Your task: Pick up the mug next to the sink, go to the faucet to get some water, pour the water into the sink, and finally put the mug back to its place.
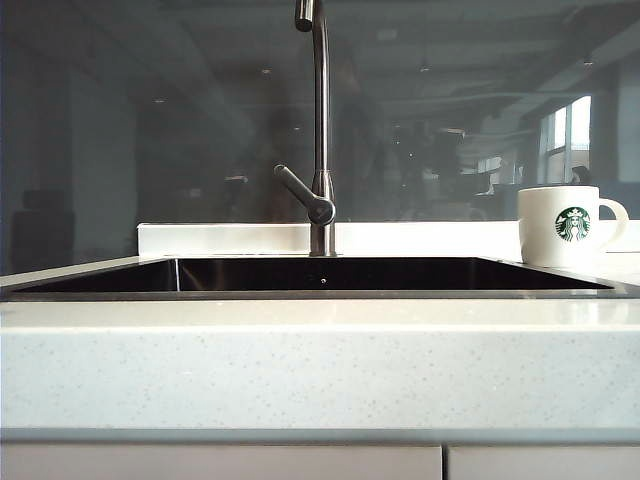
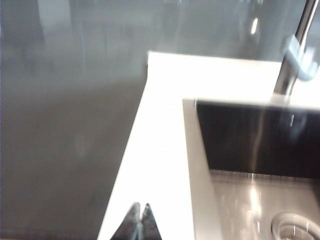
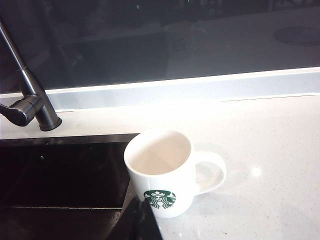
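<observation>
Mug (image 3: 165, 172): upright on counter (image 1: 320, 360) beside sink (image 1: 100, 290), unheld.
Right gripper (image 3: 136, 222): closed, just before the mug.
Left gripper (image 2: 138, 220): closed, over counter's far end.
Risk: shut fingers nudging mug into basin.

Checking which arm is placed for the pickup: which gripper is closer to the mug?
The right gripper, shut, sits just before the mug; the left gripper, shut, hangs over the counter beyond the sink.

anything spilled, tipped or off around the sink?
Nothing stands out. The mug stands upright on the counter right of the sink, no spill visible. The faucet shows no water. Left gripper and right gripper are shut, holding nothing.
</observation>
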`<move>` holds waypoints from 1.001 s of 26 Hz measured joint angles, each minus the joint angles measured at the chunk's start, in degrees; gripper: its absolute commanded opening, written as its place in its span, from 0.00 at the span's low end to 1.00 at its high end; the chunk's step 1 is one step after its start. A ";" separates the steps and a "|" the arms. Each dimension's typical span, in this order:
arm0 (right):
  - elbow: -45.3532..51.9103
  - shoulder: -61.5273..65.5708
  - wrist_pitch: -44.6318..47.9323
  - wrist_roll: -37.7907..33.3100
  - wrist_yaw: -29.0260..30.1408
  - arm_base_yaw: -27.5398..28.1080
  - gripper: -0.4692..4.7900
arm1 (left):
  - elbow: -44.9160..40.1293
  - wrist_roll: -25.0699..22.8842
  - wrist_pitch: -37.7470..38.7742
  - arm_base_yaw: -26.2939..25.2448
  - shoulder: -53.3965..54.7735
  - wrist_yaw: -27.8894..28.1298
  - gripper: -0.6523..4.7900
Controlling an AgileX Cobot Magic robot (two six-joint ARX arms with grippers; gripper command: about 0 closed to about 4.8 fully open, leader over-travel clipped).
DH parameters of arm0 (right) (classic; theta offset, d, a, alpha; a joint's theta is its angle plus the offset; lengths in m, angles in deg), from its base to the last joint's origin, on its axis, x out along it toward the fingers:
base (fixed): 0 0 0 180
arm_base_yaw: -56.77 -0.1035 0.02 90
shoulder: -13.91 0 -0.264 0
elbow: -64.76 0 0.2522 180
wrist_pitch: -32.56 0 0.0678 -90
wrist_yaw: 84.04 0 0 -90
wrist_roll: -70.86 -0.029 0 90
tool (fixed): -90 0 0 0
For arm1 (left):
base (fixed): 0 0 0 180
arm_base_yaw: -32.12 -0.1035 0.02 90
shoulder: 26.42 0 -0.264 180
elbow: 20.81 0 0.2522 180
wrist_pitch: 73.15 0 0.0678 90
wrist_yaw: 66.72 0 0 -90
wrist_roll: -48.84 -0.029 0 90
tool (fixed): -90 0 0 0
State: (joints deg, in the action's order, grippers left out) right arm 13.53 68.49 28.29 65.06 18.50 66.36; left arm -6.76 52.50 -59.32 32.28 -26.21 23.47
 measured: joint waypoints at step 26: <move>0.00 0.00 0.00 0.00 0.00 0.00 0.07 | 0.09 -0.42 1.05 0.00 0.00 1.11 0.12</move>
State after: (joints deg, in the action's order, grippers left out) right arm 13.53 68.49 28.29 65.06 18.50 66.36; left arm -6.67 52.08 -58.27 32.28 -26.21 24.58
